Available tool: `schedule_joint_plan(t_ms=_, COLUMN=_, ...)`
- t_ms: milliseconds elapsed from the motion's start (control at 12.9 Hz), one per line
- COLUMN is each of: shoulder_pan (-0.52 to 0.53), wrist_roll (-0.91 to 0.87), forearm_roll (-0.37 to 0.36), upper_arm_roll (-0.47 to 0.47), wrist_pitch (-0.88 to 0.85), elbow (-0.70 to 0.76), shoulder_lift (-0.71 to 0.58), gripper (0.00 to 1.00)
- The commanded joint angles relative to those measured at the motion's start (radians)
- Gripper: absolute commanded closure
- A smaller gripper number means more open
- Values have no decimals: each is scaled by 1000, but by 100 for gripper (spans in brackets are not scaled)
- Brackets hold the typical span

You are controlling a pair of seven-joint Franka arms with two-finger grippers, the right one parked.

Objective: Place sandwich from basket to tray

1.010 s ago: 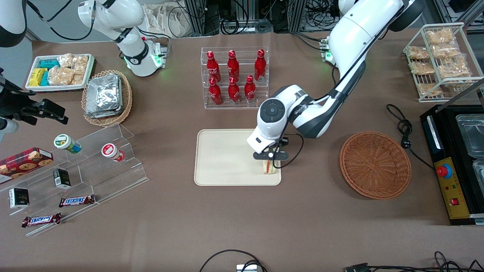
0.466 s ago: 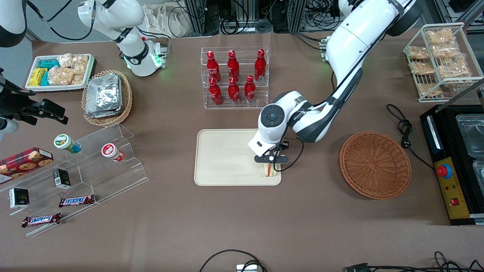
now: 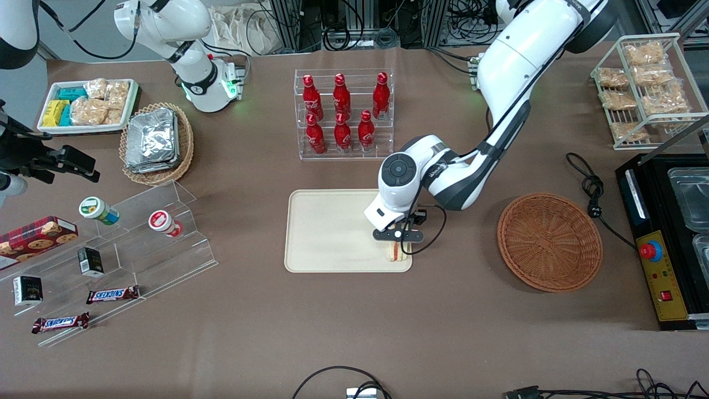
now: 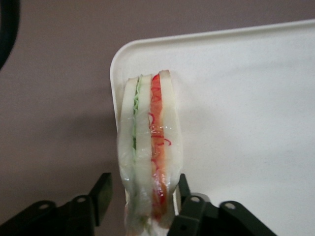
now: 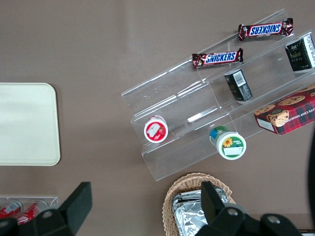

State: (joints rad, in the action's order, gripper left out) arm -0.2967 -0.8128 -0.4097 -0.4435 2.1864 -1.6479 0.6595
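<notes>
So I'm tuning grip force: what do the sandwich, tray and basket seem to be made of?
The sandwich looks like soft white bread with a glossy sheen, perhaps film-wrapped. The tray is smooth, matte cream, probably plastic. The basket is reddish-brown woven wicker. The pincer is over the tray corner, opening around the sandwich.

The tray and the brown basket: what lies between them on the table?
Only bare tablecloth separates tray and basket in the front view; the gripper is above the tray's sandwich.

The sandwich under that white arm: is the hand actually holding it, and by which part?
No. The hand is opening around the sandwich, beside its two flat bread faces at one end, filling edge showing, at a corner of the tray.
</notes>
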Motion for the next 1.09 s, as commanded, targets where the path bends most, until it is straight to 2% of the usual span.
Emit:
schedule_joint_plan(t_ms=0, shoulder_pan=-10, wrist_roll=3, forearm_roll=24, upper_arm_roll=15, wrist_pitch=-4, elbow=-23, shoulder_lift=-89, gripper=0)
schedule_joint_plan(t_ms=233, shoulder_pan=22, wrist_roll=4, forearm_roll=112, upper_arm_roll=19, wrist_pitch=-5, elbow=-48, shoulder_lift=-187, gripper=0)
schedule_joint_plan(t_ms=466, shoulder_pan=120, wrist_roll=6, forearm_roll=124, upper_arm_roll=17, wrist_pitch=-7, elbow=-133, shoulder_lift=-355, gripper=0)
schedule_joint_plan(t_ms=621, shoulder_pan=195, wrist_roll=27, forearm_roll=234, upper_arm_roll=17, wrist_pitch=-11, elbow=-170, shoulder_lift=-466, gripper=0)
schedule_joint_plan(t_ms=777, shoulder_pan=281, wrist_roll=261, forearm_roll=333, upper_arm_roll=20, wrist_pitch=-97, elbow=-170, shoulder_lift=-535, gripper=0)
schedule_joint_plan(t_ms=854, shoulder_pan=303, wrist_roll=375, forearm_roll=365, upper_arm_roll=64, wrist_pitch=-130, elbow=-170, shoulder_lift=-569, gripper=0)
schedule_joint_plan(t_ms=1010, shoulder_pan=327, wrist_roll=477, forearm_roll=402, upper_arm_roll=133, wrist_pitch=-224, elbow=-164, shoulder_lift=-632, gripper=0)
